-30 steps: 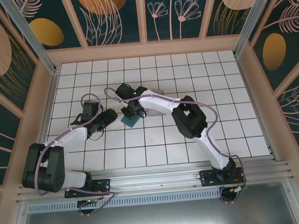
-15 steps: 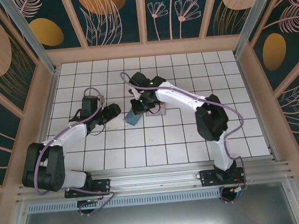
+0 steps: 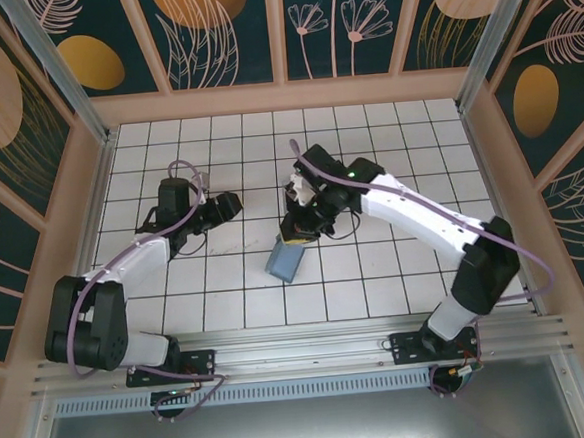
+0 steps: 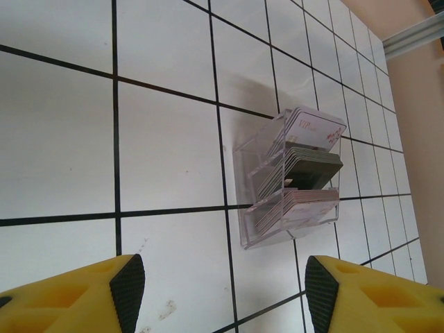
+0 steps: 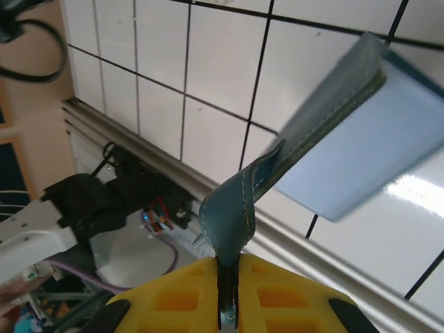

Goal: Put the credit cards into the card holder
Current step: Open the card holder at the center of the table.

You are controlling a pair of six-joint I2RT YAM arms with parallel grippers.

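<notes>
1 card holder (image 3: pixel 286 262), flap pinched by right claw (image 5: pixel 227 269) (long axis near-far)

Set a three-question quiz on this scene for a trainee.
1. True or false: the right claw is shut on a flap of the wallet.
2. Where are the cards? A: stacked in the clear box. B: tucked into the wallet. C: lying loose and scattered.
3. Fill in: the left claw is ____ (open or shut).
Key: 1 true; 2 A; 3 open.
</notes>
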